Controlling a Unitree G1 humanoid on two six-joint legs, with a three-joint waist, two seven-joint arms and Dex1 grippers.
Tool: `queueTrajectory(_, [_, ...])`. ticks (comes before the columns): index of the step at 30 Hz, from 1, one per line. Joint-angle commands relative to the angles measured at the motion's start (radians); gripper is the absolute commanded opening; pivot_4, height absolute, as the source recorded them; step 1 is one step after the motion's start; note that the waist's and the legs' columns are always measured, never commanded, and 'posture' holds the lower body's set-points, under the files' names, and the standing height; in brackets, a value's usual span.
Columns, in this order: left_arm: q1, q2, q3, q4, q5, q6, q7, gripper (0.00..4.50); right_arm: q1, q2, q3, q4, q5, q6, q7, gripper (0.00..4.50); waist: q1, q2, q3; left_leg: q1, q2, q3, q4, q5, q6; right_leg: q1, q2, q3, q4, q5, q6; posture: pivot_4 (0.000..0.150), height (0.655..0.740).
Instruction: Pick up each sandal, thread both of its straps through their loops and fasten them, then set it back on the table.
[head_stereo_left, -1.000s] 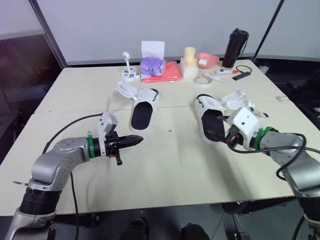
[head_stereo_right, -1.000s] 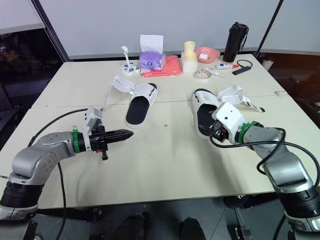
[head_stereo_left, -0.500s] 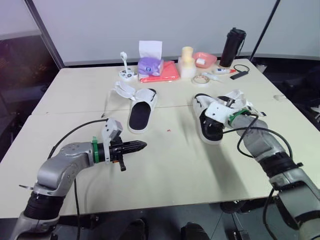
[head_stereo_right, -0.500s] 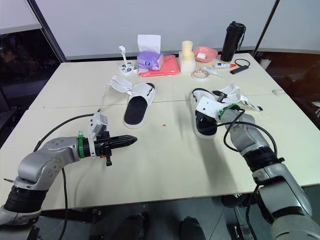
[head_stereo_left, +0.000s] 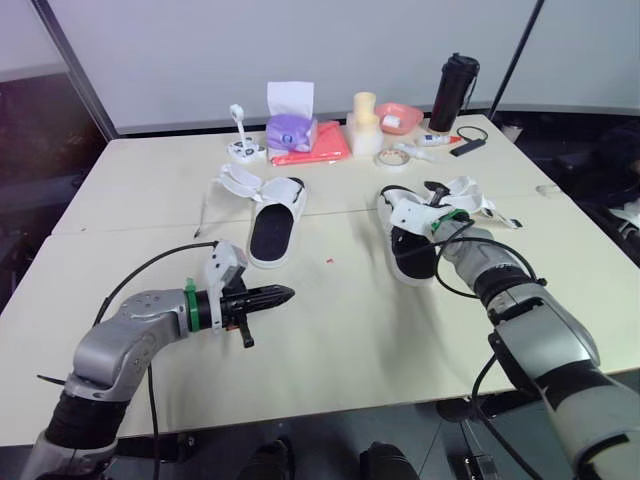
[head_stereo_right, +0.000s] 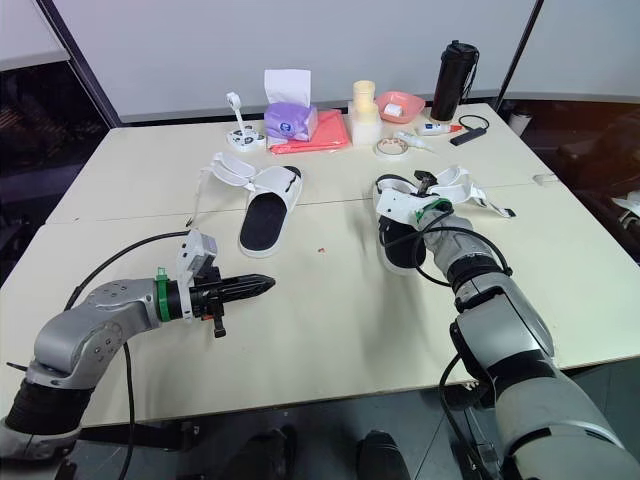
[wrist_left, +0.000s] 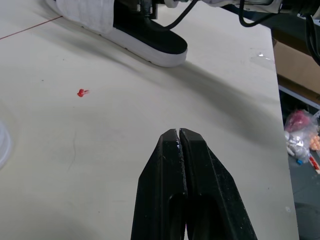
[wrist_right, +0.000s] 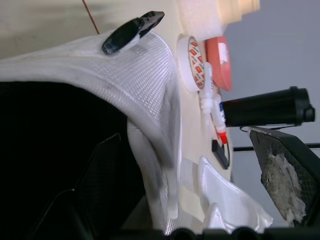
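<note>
Two white sandals with black insoles lie on the table. The left sandal has its loose straps spread at the far end. The right sandal has its straps splayed to the right. My right gripper is at that sandal's strap end, open, its fingers straddling the white mesh upper above the black insole. My left gripper hovers low over bare table in front of the left sandal, shut and empty.
Along the far edge stand a purple tissue box, a red cloth, a cream stack, a pink bowl, a tape roll and a black bottle. A red speck lies between the sandals.
My right gripper has moved forward from the right sandal's heel to its strap end. The left gripper has hardly moved. The camera view has shifted.
</note>
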Motion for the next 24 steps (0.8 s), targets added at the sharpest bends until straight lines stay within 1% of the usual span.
queueTrajectory(1, [0.014,0.009,0.017,-0.037,-0.002,-0.013,0.005,0.0,-0.039,0.014,-0.006,0.034,-0.007,-0.019,-0.039,3.58,0.0,0.0,0.0,0.0,0.0,0.0,0.0,0.0,0.0,0.0,0.0,0.0,0.0,0.0,0.0,0.15,0.7344])
queueTrajectory(2, [0.015,0.009,0.017,-0.038,-0.003,-0.013,0.006,0.0,-0.043,0.018,-0.008,0.039,-0.005,-0.027,-0.041,3.09,-0.001,0.0,0.0,0.0,0.0,0.0,0.0,0.0,0.0,0.0,0.0,0.0,0.001,0.0,0.0,0.15,0.7344])
queueTrajectory(3, [0.016,0.009,0.017,-0.039,-0.003,-0.013,0.008,0.0,-0.046,0.023,-0.008,0.042,-0.005,-0.034,-0.046,2.5,-0.001,0.0,0.0,0.0,0.0,0.0,0.0,0.0,0.0,-0.001,0.0,0.0,0.001,0.0,0.0,0.15,0.7344])
queueTrajectory(4, [0.017,0.009,0.017,-0.039,-0.003,-0.013,0.009,0.0,-0.049,0.026,-0.007,0.044,-0.006,-0.039,-0.049,2.09,-0.001,0.0,0.0,0.0,0.0,0.0,0.0,0.0,0.0,-0.001,0.0,0.0,0.002,0.0,0.0,0.15,0.7344])
queueTrajectory(6, [0.015,0.008,0.015,-0.037,-0.002,-0.015,0.01,0.0,-0.054,0.034,-0.01,0.046,-0.001,-0.052,-0.05,1.01,-0.001,0.0,0.0,0.0,0.0,0.0,0.0,0.0,0.0,-0.002,0.0,0.001,0.004,0.0,0.0,0.15,0.7344])
queueTrajectory(8, [0.012,0.007,0.013,-0.034,-0.001,-0.016,0.01,0.0,-0.054,0.037,-0.014,0.044,0.003,-0.064,-0.046,0.05,-0.002,0.0,0.0,0.0,0.0,0.0,0.0,0.001,-0.001,-0.002,0.0,0.001,0.005,0.0,0.0,0.15,0.7344])
queueTrajectory(13, [0.002,0.009,0.009,-0.022,0.002,-0.02,0.004,0.0,-0.039,0.015,-0.022,0.008,0.016,-0.137,-0.022,0.05,-0.004,0.001,0.0,0.001,0.0,0.0,0.0,0.001,-0.002,-0.003,0.001,0.001,0.007,0.0,0.0,0.15,0.7344])
queueTrajectory(15, [-0.003,0.009,0.008,-0.017,0.004,-0.021,0.001,0.0,-0.02,-0.01,-0.027,-0.03,0.024,-0.194,-0.001,0.05,-0.007,0.001,0.001,0.0,0.0,0.0,0.0,0.001,-0.002,-0.003,0.001,0.001,0.007,0.0,0.0,0.15,0.7344])
queueTrajectory(17, [-0.01,0.011,0.005,-0.008,0.008,-0.024,-0.004,0.0,0.017,-0.043,-0.04,-0.09,0.048,-0.267,0.057,0.05,-0.007,0.001,0.001,0.0,0.0,0.0,0.0,0.001,-0.002,-0.003,0.001,0.001,0.007,0.0,0.0,0.15,0.7344])
queueTrajectory(19, [-0.019,0.011,0.002,0.001,0.01,-0.025,-0.009,0.0,0.075,-0.088,-0.059,-0.196,0.083,-0.345,0.131,0.05,-0.006,0.001,0.001,0.0,0.0,0.0,0.0,0.001,-0.002,-0.003,0.001,0.001,0.007,0.0,0.0,0.15,0.7344])
queueTrajectory(21, [-0.028,0.013,-0.001,0.01,0.013,-0.026,-0.015,0.0,0.158,-0.143,-0.085,-0.352,0.149,-0.413,0.249,0.05,-0.002,0.001,0.001,0.0,0.0,0.0,0.0,0.001,-0.002,-0.003,0.001,0.001,0.007,0.0,0.0,0.15,0.7344])
queueTrajectory(23, [-0.044,0.015,-0.001,0.029,0.016,-0.031,-0.027,0.0,0.28,-0.225,-0.107,-0.592,0.265,-0.476,0.411,0.05,0.003,0.001,0.001,0.0,0.0,0.0,0.001,0.001,-0.001,-0.003,0.001,0.001,0.007,0.0,0.0,0.15,0.7344])
queueTrajectory(24, [-0.052,0.016,-0.002,0.04,0.019,-0.034,-0.034,0.0,0.322,-0.251,-0.115,-0.679,0.302,-0.487,0.466,0.05,0.002,0.001,0.001,0.0,0.0,-0.001,0.001,0.001,-0.001,-0.003,0.001,0.001,0.007,0.0,0.0,0.15,0.7344])
